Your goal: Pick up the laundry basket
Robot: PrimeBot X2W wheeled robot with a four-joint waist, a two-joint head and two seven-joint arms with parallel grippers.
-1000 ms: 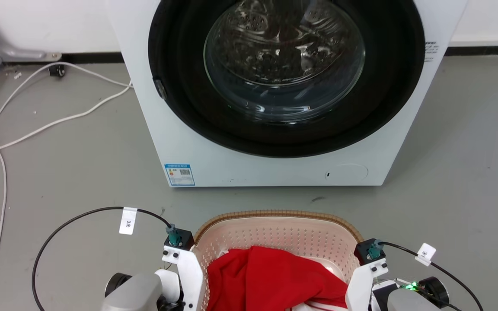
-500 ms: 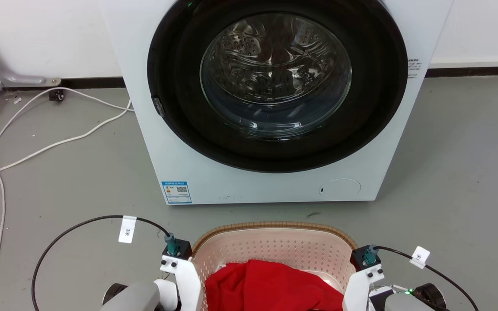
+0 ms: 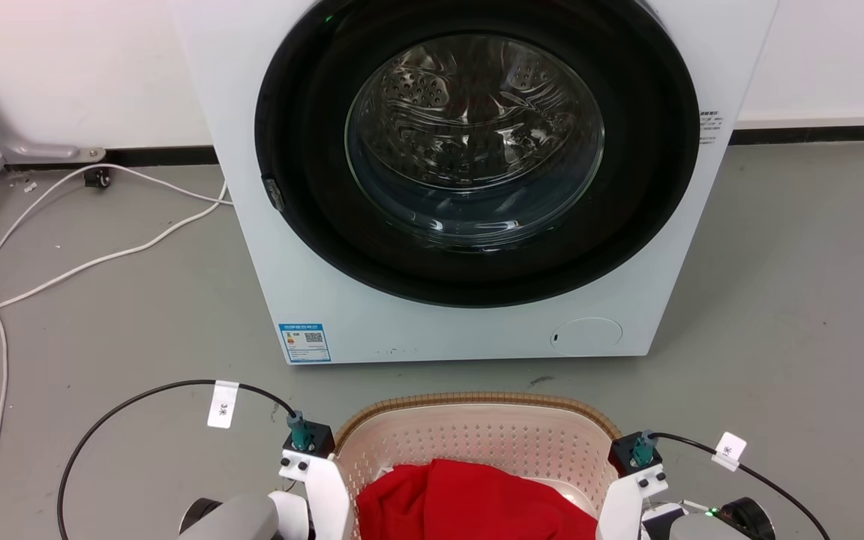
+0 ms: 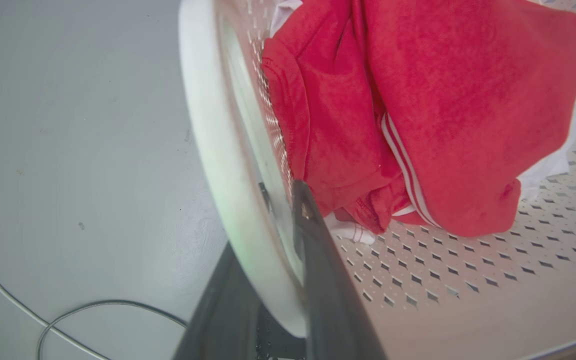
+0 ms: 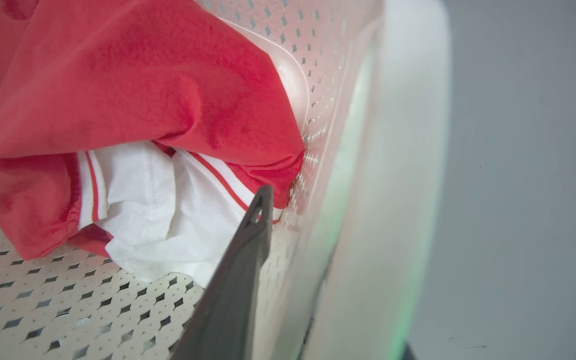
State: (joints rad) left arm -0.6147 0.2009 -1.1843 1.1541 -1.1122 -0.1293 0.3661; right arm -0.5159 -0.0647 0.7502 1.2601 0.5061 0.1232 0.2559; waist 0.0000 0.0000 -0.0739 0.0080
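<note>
Floor (image 3: pixel 439 377) gap separates laundry basket (image 3: pixel 477 398) rim — from washer (image 3: pixel 477 334)

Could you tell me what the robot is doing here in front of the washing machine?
The robot has a claw at each side of the laundry basket, which sits before the washing machine. The left claw is closed on the white side handle, one finger inside the basket and one outside. The right claw has one finger inside the opposite wall; its other finger is hidden. Red and white clothes lie inside. Whether the basket is lifted cannot be told.
</note>
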